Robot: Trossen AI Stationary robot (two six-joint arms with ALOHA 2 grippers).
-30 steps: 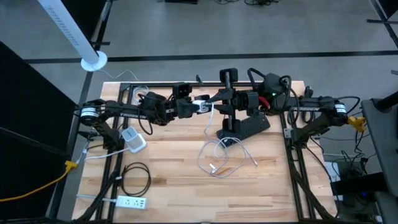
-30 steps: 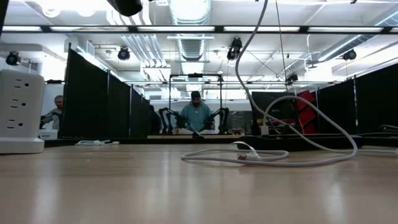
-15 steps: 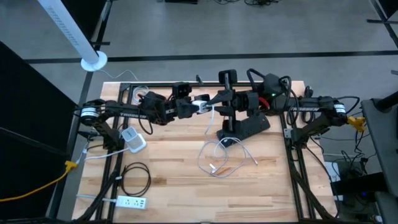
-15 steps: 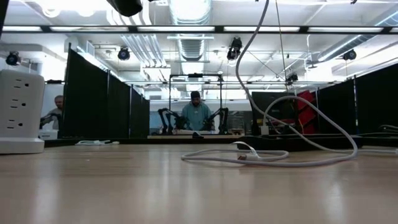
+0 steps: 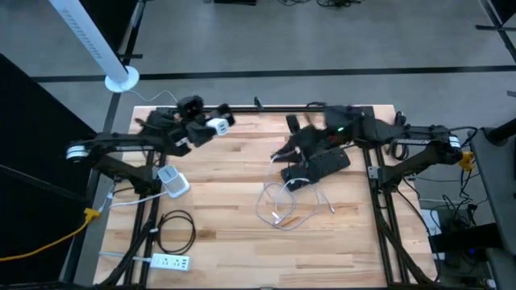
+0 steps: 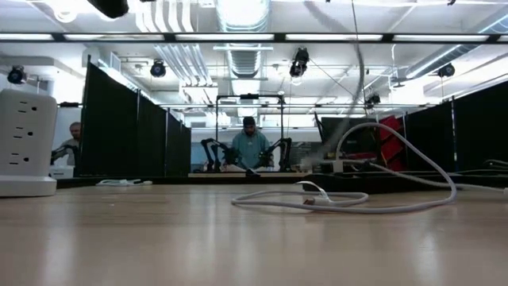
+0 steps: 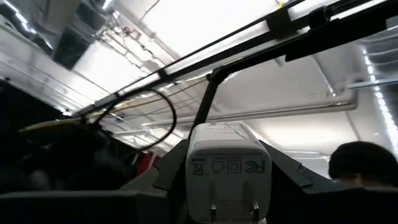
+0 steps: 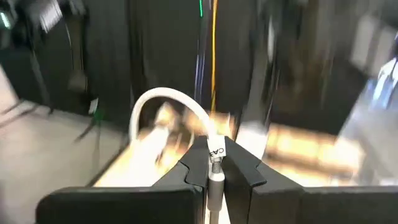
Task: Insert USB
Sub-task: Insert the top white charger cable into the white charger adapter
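Note:
A white wall charger (image 5: 219, 124) is held high over the table's far left part by my left gripper (image 5: 208, 129), which is shut on it. In the left wrist view the charger (image 7: 225, 168) fills the middle and its two prongs point down in the picture. My right gripper (image 5: 284, 153) hangs over the table's middle, shut on the end of a white USB cable (image 8: 215, 163). The rest of the cable lies in loose loops (image 5: 278, 205) on the wood, and the low view shows it as a flat coil (image 6: 317, 199). My left gripper pinches the charger's two side faces (image 7: 189, 177) between its fingers, one finger on each side. The charger is lifted clear of the table, and its free end points toward the right arm. My right gripper pinches the cable just behind its plug end (image 8: 215, 167) between its two fingertips. The fingers lie along the cable. Beyond them the cable arcs out in a slack loop (image 8: 161, 99) and drops to the coil on the table.
A black block-shaped stand (image 5: 318, 165) lies under the right arm. A white outlet cube (image 5: 172, 181) sits at the left edge, with a black cord coil (image 5: 176, 229) and a white power strip (image 5: 171, 261) nearer the front. A person (image 6: 250, 147) sits in the room beyond the table.
The two grippers stood tip to tip over the table's far middle and have drawn apart. My left gripper has swung toward the table's left edge, taking the charger with it. My right gripper has sunk and tipped downward, still shut on the cable end, whose hanging stretch has dropped.

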